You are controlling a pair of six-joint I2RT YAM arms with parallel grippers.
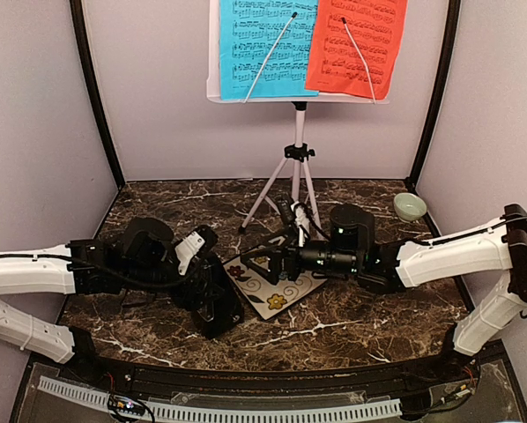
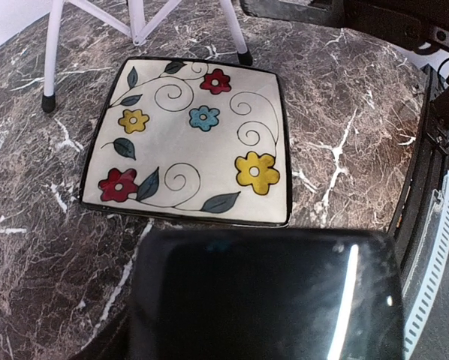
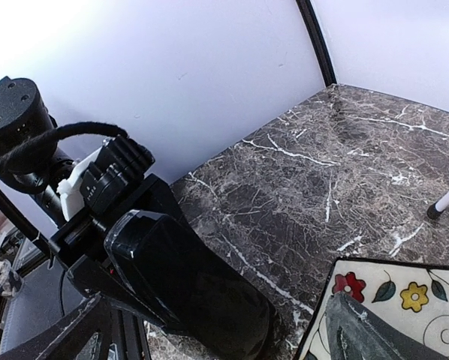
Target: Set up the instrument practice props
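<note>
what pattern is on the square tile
The square ceramic tile has red, yellow and blue flowers and black curls on cream; left wrist view.

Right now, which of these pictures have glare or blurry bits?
Left wrist view: a white glare streak on the glossy black metronome; the flowered tile is sharp. Right wrist view: the wall washes out to white at upper left, and the near finger is blurred. Top view: evenly lit.

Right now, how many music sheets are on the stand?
2: blue paper music sheet on the left of the white perforated music stand, red paper music sheet on its right; none looks hidden.
</note>
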